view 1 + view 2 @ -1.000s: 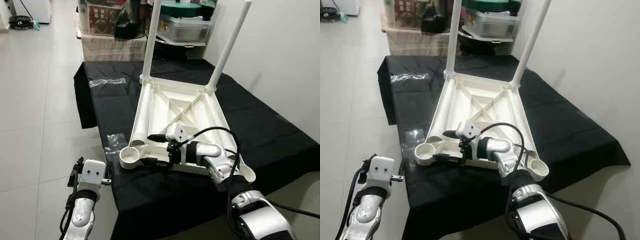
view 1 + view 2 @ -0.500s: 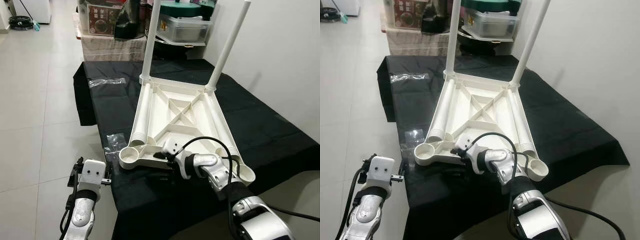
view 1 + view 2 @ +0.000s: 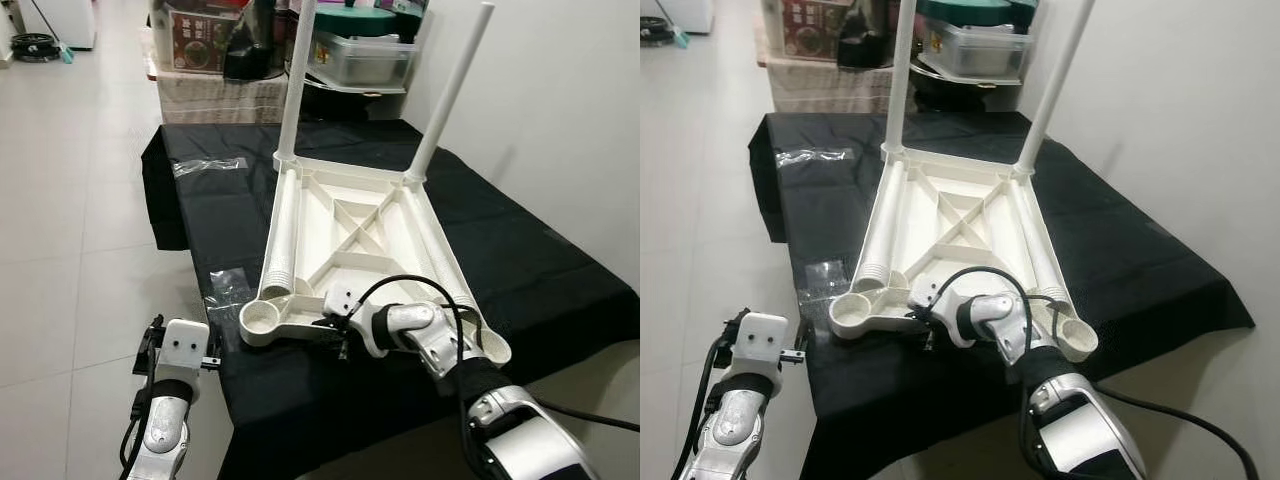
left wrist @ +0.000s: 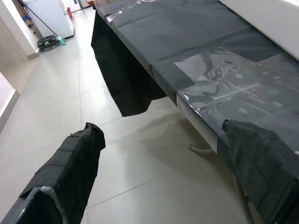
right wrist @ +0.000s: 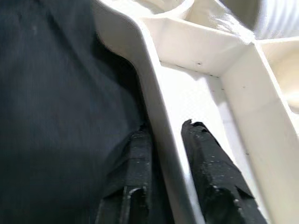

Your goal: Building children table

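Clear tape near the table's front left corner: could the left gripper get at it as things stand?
Probably yes. The left gripper hangs open beside the table edge, and the clear tape is stuck flat on the black cloth just above, with nothing between them.

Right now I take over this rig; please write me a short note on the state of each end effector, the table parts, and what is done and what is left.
Right end effector: shut on the near rim of the white tabletop, one finger inside the rim, one outside.
Left end effector: open, idle, low beside the black-covered table.
The tabletop lies upside down on the black cloth.
Done: two legs stand upright in the far corner sockets.
Left: the near-left socket is empty. The near-right one looks empty too. Two loose legs lie along the tabletop's long sides.
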Available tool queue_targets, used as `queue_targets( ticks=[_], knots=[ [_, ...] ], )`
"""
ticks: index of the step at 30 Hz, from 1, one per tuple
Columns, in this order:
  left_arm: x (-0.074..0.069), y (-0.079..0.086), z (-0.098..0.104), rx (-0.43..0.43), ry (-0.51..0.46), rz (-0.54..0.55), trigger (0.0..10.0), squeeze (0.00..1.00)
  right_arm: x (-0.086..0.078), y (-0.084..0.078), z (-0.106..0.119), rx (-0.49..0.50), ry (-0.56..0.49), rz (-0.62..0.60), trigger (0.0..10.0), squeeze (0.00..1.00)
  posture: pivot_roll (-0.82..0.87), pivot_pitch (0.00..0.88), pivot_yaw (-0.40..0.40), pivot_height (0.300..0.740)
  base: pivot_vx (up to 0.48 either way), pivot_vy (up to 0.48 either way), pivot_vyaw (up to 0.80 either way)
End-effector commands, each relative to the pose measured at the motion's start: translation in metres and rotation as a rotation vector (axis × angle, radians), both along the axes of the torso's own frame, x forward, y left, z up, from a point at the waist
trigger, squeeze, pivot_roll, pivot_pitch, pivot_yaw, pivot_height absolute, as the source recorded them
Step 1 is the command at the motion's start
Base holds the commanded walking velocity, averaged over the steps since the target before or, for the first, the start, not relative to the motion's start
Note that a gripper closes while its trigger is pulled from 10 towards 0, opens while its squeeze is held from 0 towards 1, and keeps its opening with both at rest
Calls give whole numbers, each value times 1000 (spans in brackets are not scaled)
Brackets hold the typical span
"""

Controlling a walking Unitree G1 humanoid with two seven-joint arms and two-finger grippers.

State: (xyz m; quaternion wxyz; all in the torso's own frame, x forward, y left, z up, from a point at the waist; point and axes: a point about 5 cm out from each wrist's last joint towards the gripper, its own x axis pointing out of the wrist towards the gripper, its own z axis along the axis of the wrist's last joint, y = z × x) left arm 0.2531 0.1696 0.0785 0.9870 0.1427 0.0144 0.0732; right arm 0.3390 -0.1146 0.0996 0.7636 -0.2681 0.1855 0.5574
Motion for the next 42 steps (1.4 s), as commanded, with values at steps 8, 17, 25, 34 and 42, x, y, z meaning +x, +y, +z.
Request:
queue_targets(
  ticks=[8, 17, 25, 34, 42],
  knots=[
    [-1, -7, -7, -9, 28, -22, 10000, 0, -27, -27, -1, -109, -114, 397, 0, 0, 30, 0, -163, 740, 0, 0, 0],
    [-2, -8, -8, -10, 32, -21, 10000, 0, -26, -69, -3, -287, -104, 379, 0, 0, 30, 0, -163, 740, 0, 0, 0],
    [-2, -8, -8, -7, 32, -22, 10000, 0, -8, -88, 15, -357, -230, 252, 0, 0, 28, 0, -158, 740, 0, 0, 0],
    [-2, -8, -9, -5, 37, -24, 10000, 0, 5, -109, 36, -447, -316, 158, 0, 0, 26, 0, -156, 740, 0, 0, 0],
    [-2, -8, -9, -4, 37, -19, 10000, 0, -2, -113, 30, -510, -342, 242, 0, 0, 31, 0, -161, 740, 0, 0, 0]
  ],
)
